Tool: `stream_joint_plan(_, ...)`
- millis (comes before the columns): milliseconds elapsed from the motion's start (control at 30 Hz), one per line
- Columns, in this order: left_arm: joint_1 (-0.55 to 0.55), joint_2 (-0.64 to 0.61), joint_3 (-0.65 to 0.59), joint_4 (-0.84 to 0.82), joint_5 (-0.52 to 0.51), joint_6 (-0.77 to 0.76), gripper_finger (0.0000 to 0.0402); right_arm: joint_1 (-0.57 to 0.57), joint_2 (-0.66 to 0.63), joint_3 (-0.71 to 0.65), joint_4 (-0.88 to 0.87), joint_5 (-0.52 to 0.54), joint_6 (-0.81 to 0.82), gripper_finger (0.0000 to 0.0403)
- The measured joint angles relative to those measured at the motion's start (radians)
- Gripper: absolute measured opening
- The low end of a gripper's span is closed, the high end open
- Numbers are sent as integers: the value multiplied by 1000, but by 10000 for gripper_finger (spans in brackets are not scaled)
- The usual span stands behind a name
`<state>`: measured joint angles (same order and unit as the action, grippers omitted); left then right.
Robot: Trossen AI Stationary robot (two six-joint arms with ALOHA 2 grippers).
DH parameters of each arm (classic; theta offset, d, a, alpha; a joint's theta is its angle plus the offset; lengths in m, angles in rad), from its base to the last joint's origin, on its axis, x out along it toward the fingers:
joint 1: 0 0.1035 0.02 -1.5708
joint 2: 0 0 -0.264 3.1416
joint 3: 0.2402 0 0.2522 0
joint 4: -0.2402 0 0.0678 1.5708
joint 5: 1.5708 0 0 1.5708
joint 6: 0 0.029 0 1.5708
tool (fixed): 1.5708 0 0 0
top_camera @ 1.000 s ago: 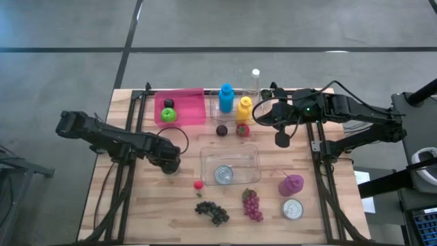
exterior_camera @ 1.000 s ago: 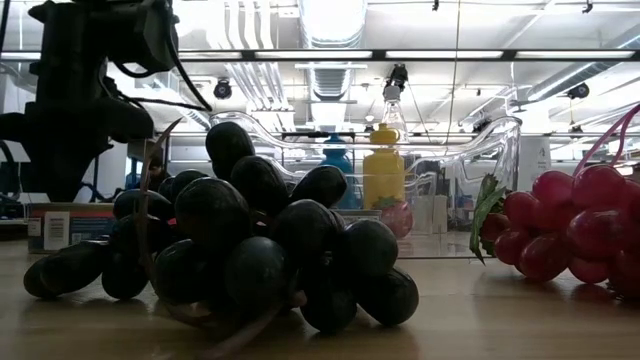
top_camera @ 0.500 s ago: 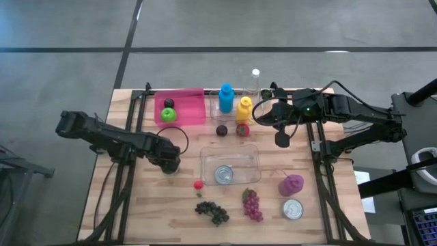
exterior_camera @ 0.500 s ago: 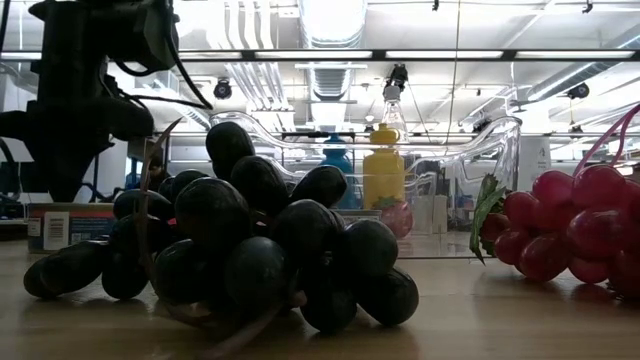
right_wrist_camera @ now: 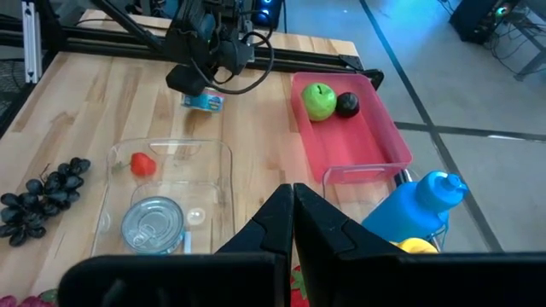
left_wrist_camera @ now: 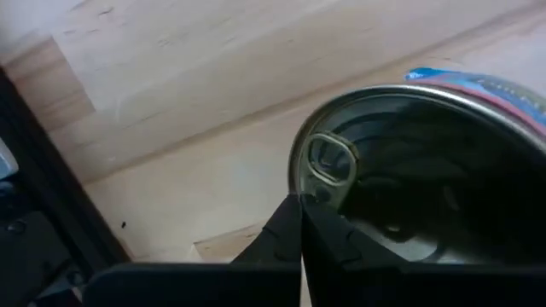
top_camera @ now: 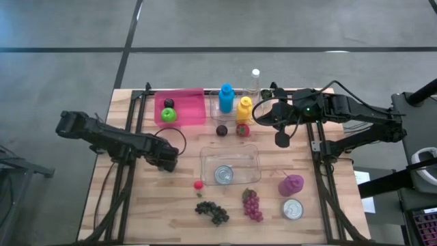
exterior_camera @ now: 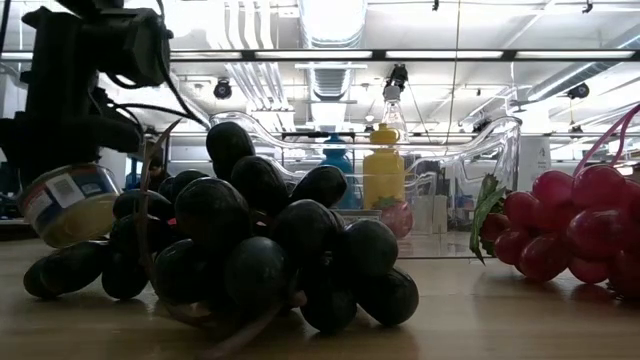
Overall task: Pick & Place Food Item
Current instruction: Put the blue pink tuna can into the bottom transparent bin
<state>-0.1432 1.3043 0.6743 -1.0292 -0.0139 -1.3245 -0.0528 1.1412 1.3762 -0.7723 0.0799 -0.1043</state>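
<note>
A small tin can (exterior_camera: 65,205) with a blue-and-white label and a ring-pull lid (left_wrist_camera: 409,170) sits tilted under my left gripper (top_camera: 166,159), over the table's left half. In the high view the gripper hides the can; the right wrist view shows the can (right_wrist_camera: 203,101) below that gripper. My left gripper (left_wrist_camera: 300,213) is shut on the can. My right gripper (top_camera: 281,141) waits shut above the table's far right part, its fingers together in its own view (right_wrist_camera: 293,209). My left gripper pinches the can's top rim (left_wrist_camera: 300,194), right beside the ring-pull (left_wrist_camera: 328,162), between its two fingers. The fingers come from above, pointing down. The can is tilted below them (exterior_camera: 60,175), its lower edge still on the table.
A clear tub (top_camera: 229,164) with a tin inside sits mid-table. Near it lie a red strawberry (top_camera: 198,184), black grapes (top_camera: 212,212), red grapes (top_camera: 252,205), a purple object (top_camera: 291,183) and another tin (top_camera: 293,209). A pink tray (top_camera: 181,108) with fruit and bottles (top_camera: 235,102) line the far edge.
My left gripper has moved only slightly. The can, which stood on the table a second ago, is now tipped to one side, its lower edge still on the table.
</note>
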Motion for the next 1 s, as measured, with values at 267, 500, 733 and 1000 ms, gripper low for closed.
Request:
stream_joint_plan(267, 0, 0, -47, 34, -8, 13, 0, 0, 0, 0, 0, 0, 0, 8)
stream_joint_plan(500, 0, -3, -86, 121, -28, 19, 0, 0, 0, 0, 0, 0, 13, 8)
stream_joint_plan(733, 0, -2, -109, 147, -46, 19, 0, 0, 0, 0, 0, 0, 24, 8)
stream_joint_plan(1000, 0, -2, -156, 342, -15, 11, 0, 0, 0, 0, 0, 0, 27, 8)
